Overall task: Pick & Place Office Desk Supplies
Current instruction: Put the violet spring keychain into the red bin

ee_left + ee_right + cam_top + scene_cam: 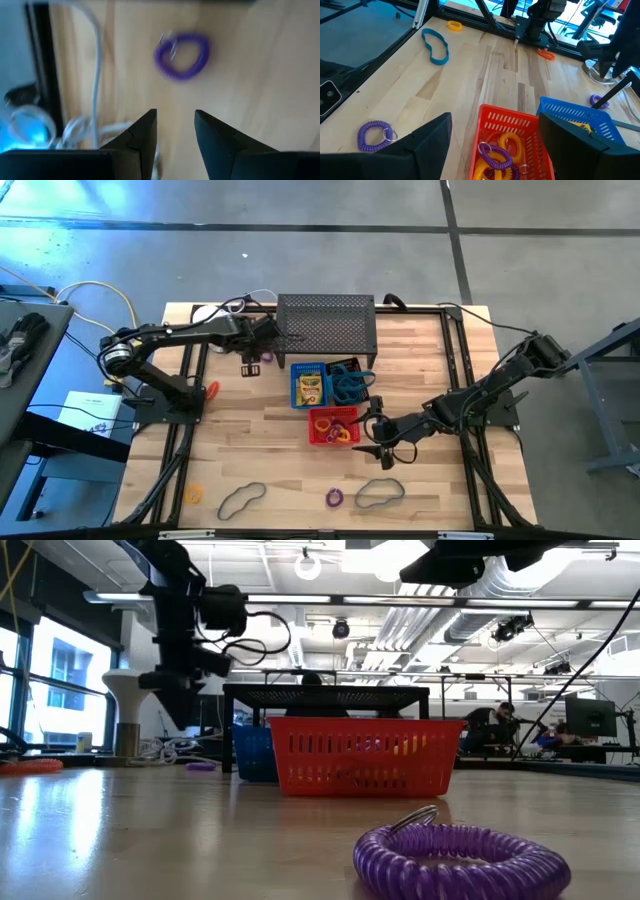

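- Left gripper (175, 135) poised above a purple coiled plastic ring (181, 56) near the far left of the pale wooden desk (260, 450), just beside the black mesh rack (326, 323); fingers parted, nothing between them.
- Right gripper (377, 438) hovering just right of the red slotted plastic bin (333, 427), fingers spread wide, empty.
- Red bin holding orange, yellow and purple coiled rings.
- Blue slotted bin (309, 384) behind it, carrying a little yellow printed box (310, 389); black bin (349, 380) alongside with bluish looped cords.
- Near the front desk edge: second purple coiled ring (334, 498), yellow ring (193, 494), two dark bluish looped cords (241, 499) (380, 492), well apart.
- Orange ring (211, 390) beside the left arm's base.
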### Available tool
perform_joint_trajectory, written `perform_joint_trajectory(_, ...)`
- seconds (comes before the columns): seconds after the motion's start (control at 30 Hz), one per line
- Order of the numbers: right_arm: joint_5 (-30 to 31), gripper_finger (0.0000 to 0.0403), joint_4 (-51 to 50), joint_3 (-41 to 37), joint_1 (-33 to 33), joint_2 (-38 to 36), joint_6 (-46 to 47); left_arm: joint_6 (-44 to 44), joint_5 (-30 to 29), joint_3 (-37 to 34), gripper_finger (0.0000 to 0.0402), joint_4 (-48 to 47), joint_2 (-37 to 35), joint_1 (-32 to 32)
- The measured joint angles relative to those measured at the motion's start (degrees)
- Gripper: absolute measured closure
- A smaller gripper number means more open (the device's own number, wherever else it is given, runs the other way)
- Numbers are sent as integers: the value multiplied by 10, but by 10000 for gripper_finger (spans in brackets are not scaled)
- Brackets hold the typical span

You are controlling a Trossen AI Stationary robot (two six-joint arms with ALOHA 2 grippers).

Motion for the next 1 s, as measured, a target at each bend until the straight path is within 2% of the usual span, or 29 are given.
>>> perform_joint_trajectory(0.13,0,117,0,0,0,0,0,16,50,-17,277,42,0,6)
perform_joint_trajectory(0.5,0,117,-6,0,0,0,13,33,122,-88,277,158,-2,24)
perform_joint_trajectory(0.77,0,117,-8,0,0,0,26,33,144,-103,277,146,-13,49)
perform_joint_trajectory(0.87,0,117,-12,0,0,0,30,32,169,-105,277,139,-26,59)
perform_joint_trajectory(1.0,0,117,-12,0,0,0,31,32,169,-106,277,118,-45,62)
